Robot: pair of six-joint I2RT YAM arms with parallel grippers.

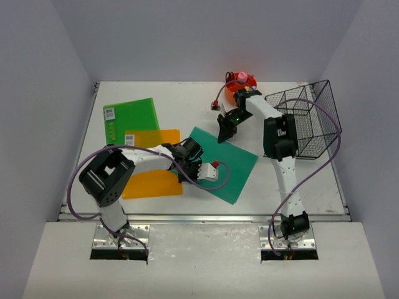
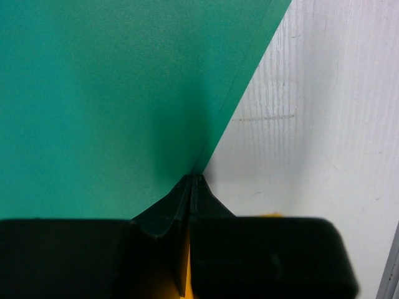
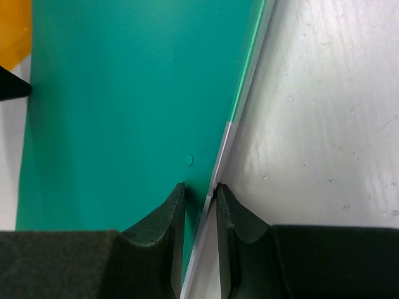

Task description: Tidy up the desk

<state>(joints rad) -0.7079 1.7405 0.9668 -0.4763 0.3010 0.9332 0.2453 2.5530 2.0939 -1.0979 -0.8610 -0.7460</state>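
We see the left gripper [image 2: 190, 180] with its jaws pressed together, pinching the near corner of a teal folder [image 2: 112, 93]. A sliver of orange shows beneath the fingers.

The right gripper [image 3: 199, 187] has its jaws narrowly apart. They straddle the folder's pale far edge, one fingertip [image 3: 177, 196] over the teal sheet and the other over bare tabletop, and a slim gap is visible between them.

From above, we see the teal folder lying at an angle in the middle of the desk [image 1: 187, 99], with the left arm at its left corner and the right arm at its top edge. An orange folder [image 1: 153, 180] lies to its left, partly under the left arm. A green folder [image 1: 131, 115] sits beyond that, toward the far left.

A black wire basket [image 1: 308, 118] stands on the right side of the desk. An orange container [image 1: 232, 88] sits at the far edge, beside the right arm, with something pink in it.

The desk is a flat white top filling the middle of the overhead view. A metal rail [image 1: 206, 217] runs along its near edge and pale lavender walls [image 1: 187, 37] enclose the other three sides.
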